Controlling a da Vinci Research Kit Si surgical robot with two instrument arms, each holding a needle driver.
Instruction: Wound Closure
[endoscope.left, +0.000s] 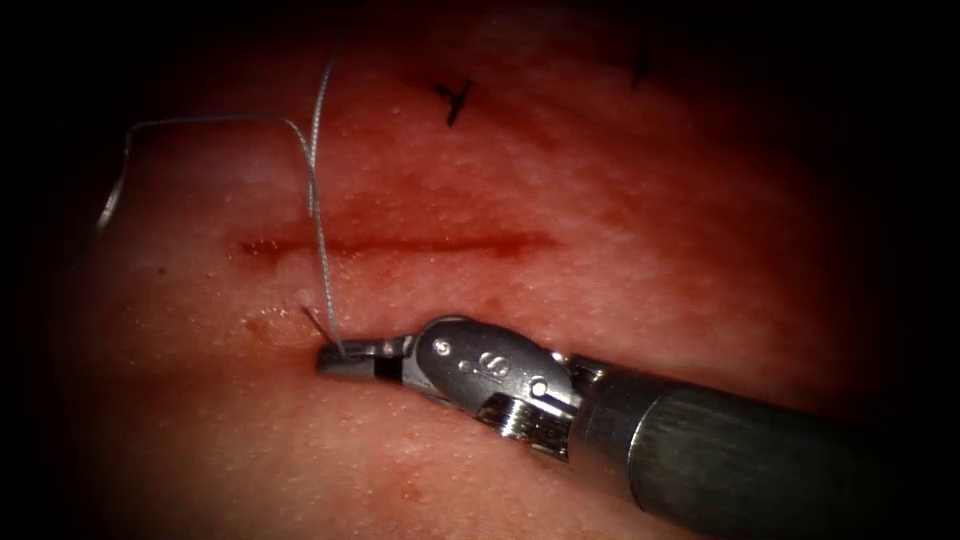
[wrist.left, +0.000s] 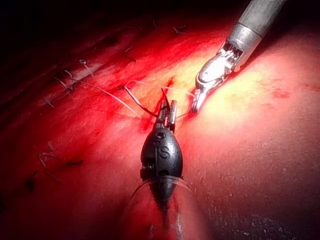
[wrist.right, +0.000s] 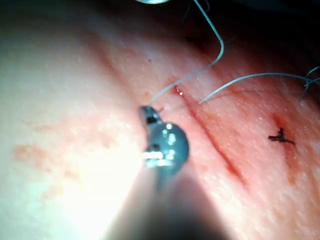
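Grey shaft, silver wrist stamped "S", slim steel pincer

My right gripper is bright polished metal on a duller brushed-metal shaft. My left gripper sits on a glossy black housing. The tissue looks wet, pebbled and shiny; the thread is fine and pale.

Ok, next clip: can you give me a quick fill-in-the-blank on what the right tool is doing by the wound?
1. The right tool has its jaws shut on the ____.
2. In the endoscope view its jaw tips rest on the tissue ____ the cut.
3. The dark cut ends of thread lie ____ the cut in that view.

Missing words: thread; below; above.
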